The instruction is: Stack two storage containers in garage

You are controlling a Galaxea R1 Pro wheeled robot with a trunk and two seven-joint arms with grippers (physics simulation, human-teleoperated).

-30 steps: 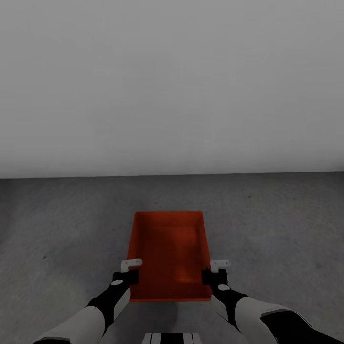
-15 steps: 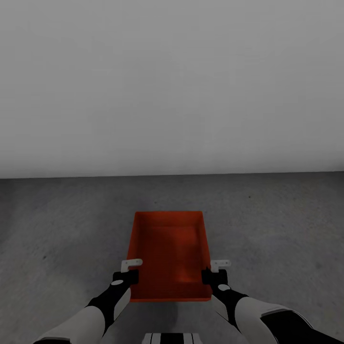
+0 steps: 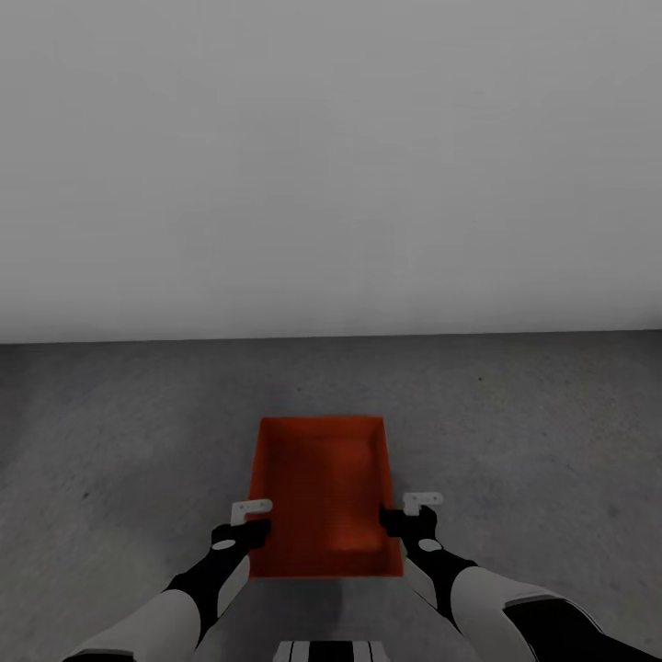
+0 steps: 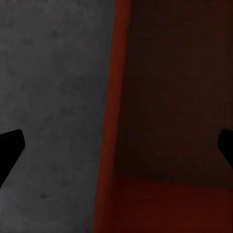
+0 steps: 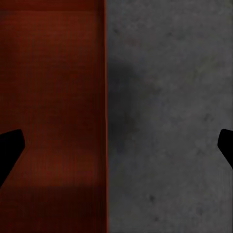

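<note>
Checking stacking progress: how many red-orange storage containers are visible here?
1. One open storage container sits on the grey garage floor, near the pale wall, between the two arms. A second beneath or nested inside it cannot be ruled out.

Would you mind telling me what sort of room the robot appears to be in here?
Probably a garage or similar bare utility space: the floor is dark grey, rough and mottled like concrete, and it meets a plain pale grey wall. A lidless red-orange storage container sits low between the two arms.

Plain red-orange rectangular storage container (image 3: 322, 492); dark grey mottled concrete-like floor (image 3: 533, 432); uniform pale grey wall (image 3: 331, 165).
</note>
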